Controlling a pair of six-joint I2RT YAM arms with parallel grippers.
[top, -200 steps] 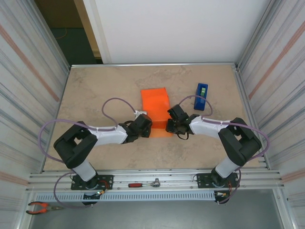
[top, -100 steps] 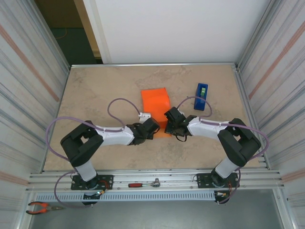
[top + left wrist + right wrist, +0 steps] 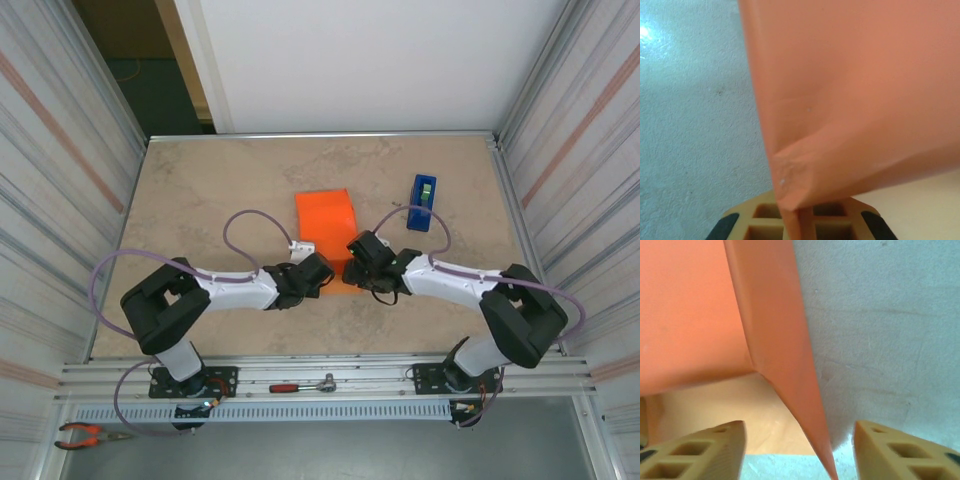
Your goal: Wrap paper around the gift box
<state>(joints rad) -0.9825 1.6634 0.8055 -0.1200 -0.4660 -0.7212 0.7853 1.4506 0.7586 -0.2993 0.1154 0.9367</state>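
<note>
The orange paper (image 3: 324, 214) lies draped over the gift box at the table's middle, hiding it from above. My left gripper (image 3: 318, 272) sits at the paper's near left corner. In the left wrist view it (image 3: 799, 221) is shut on a folded edge of the paper (image 3: 850, 100), with the paper's pale lower layer beside it. My right gripper (image 3: 357, 258) is at the near right corner. In the right wrist view it (image 3: 800, 452) stands open, and a pointed paper flap (image 3: 790, 365) hangs between its fingertips (image 3: 715, 447) without touching them. The paper's pale lower layer shows under the flap.
A blue tape dispenser (image 3: 423, 201) stands at the back right of the paper. A red-handled ratchet (image 3: 300, 385) lies on the front rail and pliers (image 3: 85, 434) at the bottom left. Corrugated walls close in both sides. Bare tabletop (image 3: 200, 190) spreads to the left.
The left gripper shut on the fold at the paper's near corner. The right gripper, shut half a second ago, has opened and let go of the flap.
</note>
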